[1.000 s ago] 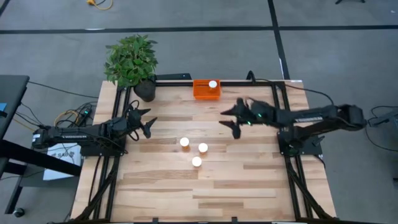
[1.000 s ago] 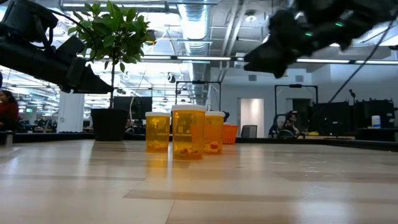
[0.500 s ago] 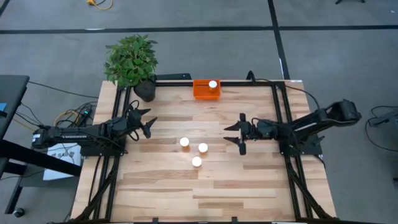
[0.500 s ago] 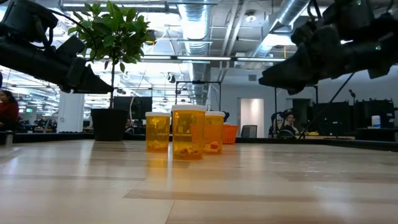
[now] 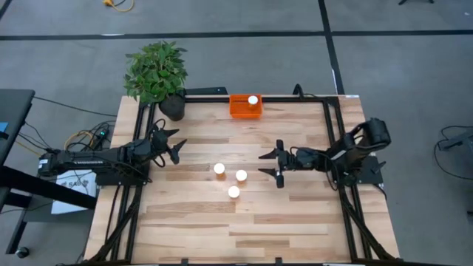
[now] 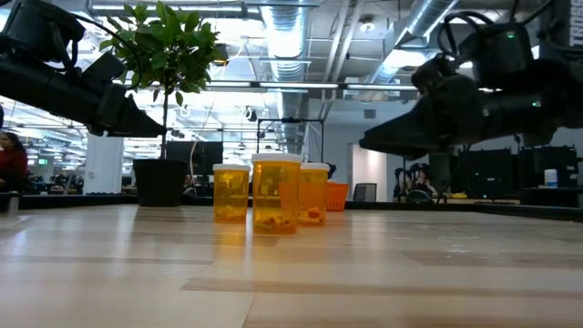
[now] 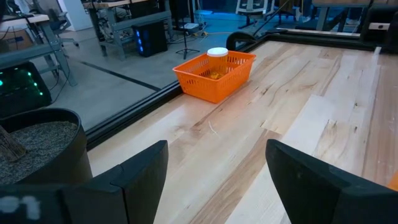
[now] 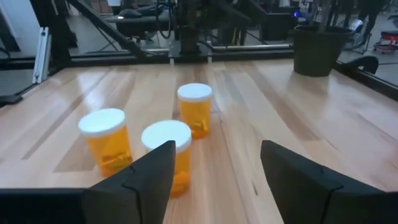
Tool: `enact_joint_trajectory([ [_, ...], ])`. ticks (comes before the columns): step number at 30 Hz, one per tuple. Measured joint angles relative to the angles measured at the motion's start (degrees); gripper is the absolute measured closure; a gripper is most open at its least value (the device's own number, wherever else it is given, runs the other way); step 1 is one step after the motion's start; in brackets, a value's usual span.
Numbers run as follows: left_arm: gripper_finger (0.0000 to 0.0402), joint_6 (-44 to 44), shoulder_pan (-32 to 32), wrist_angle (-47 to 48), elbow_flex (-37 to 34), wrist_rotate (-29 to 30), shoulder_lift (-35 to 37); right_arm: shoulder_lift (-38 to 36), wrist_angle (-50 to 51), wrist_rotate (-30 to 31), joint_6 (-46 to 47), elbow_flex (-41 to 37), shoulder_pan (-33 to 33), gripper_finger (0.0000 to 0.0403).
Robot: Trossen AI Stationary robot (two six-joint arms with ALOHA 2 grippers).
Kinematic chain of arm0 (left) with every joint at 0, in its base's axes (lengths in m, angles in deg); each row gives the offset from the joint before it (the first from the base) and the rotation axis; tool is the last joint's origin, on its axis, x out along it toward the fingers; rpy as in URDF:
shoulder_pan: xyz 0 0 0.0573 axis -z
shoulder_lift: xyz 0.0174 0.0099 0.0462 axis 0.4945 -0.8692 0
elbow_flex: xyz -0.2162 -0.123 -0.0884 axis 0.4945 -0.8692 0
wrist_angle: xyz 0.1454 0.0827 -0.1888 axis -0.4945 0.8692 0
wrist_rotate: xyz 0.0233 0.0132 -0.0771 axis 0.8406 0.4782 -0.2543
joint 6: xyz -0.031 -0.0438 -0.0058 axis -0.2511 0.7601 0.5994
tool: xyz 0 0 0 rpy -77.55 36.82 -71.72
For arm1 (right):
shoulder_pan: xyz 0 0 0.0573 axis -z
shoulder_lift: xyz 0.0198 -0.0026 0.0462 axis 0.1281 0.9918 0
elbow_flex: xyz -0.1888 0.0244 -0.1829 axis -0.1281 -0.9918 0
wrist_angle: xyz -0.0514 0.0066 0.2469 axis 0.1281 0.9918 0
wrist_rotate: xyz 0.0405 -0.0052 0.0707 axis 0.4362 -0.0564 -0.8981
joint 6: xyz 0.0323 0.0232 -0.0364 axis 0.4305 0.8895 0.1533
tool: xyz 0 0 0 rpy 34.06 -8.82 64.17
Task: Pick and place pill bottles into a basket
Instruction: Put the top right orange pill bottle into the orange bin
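Bottles: three (image 5: pixel 219 169) (image 5: pixel 241 175) (image 5: pixel 233 192) stand clustered mid-counter (image 5: pixel 295 214); a fourth (image 5: pixel 253 100) sits in the basket.
Left gripper (image 5: pixel 175 144): fingers spread, holding nothing, by the counter's left edge, well apart from the cluster.
Plant (image 5: pixel 156 72): at the far left corner.
Basket (image 5: pixel 242 108): orange, at the far edge.
Right gripper (image 5: pixel 271 165): spread wide, empty, just right of the cluster, pointing at it.

Both arms matte black, slim jointed links. Fingers (image 8: pixel 155 171) flat, dark, wedge-shaped plates. Black cables loop off the right arm; small green LED near its wrist.
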Motion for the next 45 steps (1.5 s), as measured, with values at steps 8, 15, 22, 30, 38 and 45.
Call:
enact_joint_trajectory([
  [8, 0.0139, 0.00, 0.02, 0.00, 0.02, 0.02, -0.02, 6.53, 1.58, -0.05, -0.46, 4.95, -1.65, 0.0152],
  [15, 0.0139, 0.02, 0.00, 0.00, 0.00, 0.02, 0.00, 9.91, 4.39, -0.09, -0.77, 8.82, -3.51, 0.0152],
  [22, 0.0139, 0.00, 0.01, 0.00, 0.00, 0.02, -0.02, 9.89, 11.42, -0.05, -1.72, 13.15, -3.96, 0.0152],
  [30, 0.0139, 0.00, 0.02, 0.00, 0.00, 0.02, 0.00, 9.87, 16.19, -0.05, -2.71, 15.60, -3.96, 0.0151],
  [38, 0.0139, 0.00, 0.00, 0.00, 0.00, 0.02, 0.00, 9.87, 19.83, -0.15, -3.04, 17.53, -3.96, 0.0152],
  [45, 0.0139, 0.00, 0.02, 0.00, 0.00, 0.02, -0.02, 9.87, 22.54, -0.22, -3.84, 19.10, -3.96, 0.0152],
])
